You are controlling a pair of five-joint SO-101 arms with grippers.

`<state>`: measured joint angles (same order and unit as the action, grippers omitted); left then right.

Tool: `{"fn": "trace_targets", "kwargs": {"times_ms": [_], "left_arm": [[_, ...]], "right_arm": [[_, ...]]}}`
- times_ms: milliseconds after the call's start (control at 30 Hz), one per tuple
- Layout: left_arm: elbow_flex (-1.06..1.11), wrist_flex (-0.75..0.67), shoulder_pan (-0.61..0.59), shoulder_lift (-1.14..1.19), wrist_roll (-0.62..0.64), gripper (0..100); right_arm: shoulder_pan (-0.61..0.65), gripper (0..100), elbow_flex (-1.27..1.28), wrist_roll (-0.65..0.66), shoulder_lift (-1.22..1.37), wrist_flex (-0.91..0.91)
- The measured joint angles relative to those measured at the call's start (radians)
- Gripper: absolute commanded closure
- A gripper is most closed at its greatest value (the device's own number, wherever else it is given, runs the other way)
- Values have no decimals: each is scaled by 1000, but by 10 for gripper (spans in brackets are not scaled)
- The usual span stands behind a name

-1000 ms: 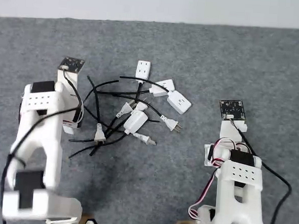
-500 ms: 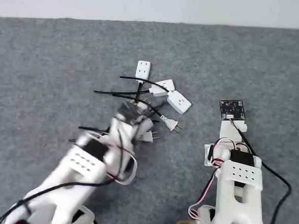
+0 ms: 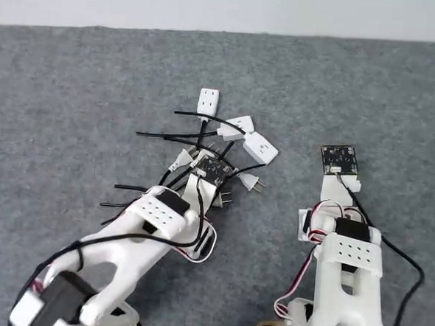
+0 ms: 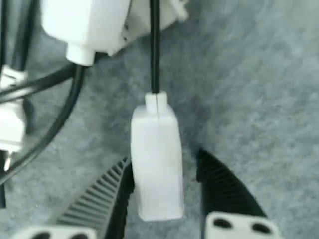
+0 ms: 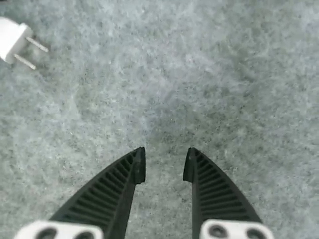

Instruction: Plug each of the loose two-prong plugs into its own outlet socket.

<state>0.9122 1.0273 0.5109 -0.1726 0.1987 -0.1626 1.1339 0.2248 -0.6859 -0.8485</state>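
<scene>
Stretched over the middle of the grey mat (image 3: 75, 73), the left arm (image 3: 151, 225) hides part of the black cord tangle (image 3: 167, 134), and the white socket block between the spread left gripper (image 4: 163, 160) has its slots out of sight, while the right gripper (image 5: 163, 162), slightly parted, hovers over bare mat toward its right edge.

In the high view the left arm (image 3: 159, 213) lies over the middle of the cord tangle (image 3: 167, 135) and covers the plugs beneath it. In the left wrist view the white socket block shows no slots, and a second socket block (image 4: 84, 25) and a plug (image 4: 10, 124) are cut off by the edge. In the right wrist view, a corner plug (image 5: 12, 35) loses its cord past the edge.
</scene>
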Motion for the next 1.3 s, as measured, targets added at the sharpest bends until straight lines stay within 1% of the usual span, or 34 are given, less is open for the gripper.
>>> {"fn": "trace_targets", "kwargs": {"times_ms": [133, 333, 400, 500, 567, 667, 867, 967, 1067, 1300], "left_arm": [[31, 29, 0, -127, -28, 779], [41, 180, -12, -445, -43, 783], [41, 222, -51, -546, -74, 831], [41, 239, -135, -628, -137, 995], [41, 239, -175, -626, -164, 973], [75, 195, -203, -571, -167, 989], [100, -3, -203, -327, -170, 988], [100, -60, -189, -206, -167, 988], [100, -72, -124, -169, -175, 988], [135, -80, 94, -172, -176, 988]], "right_arm": [[2, 863, 8, 0, 0, 11], [2, 862, 8, 0, 2, 11], [2, 863, 8, 0, 2, 11], [2, 864, 8, 0, 2, 11], [2, 864, 8, 0, 2, 11], [2, 864, 8, 0, 2, 11], [2, 865, 8, 0, 2, 11], [2, 865, 8, 0, 2, 11], [2, 865, 8, 0, 2, 11], [2, 865, 8, 0, 2, 11]]}}
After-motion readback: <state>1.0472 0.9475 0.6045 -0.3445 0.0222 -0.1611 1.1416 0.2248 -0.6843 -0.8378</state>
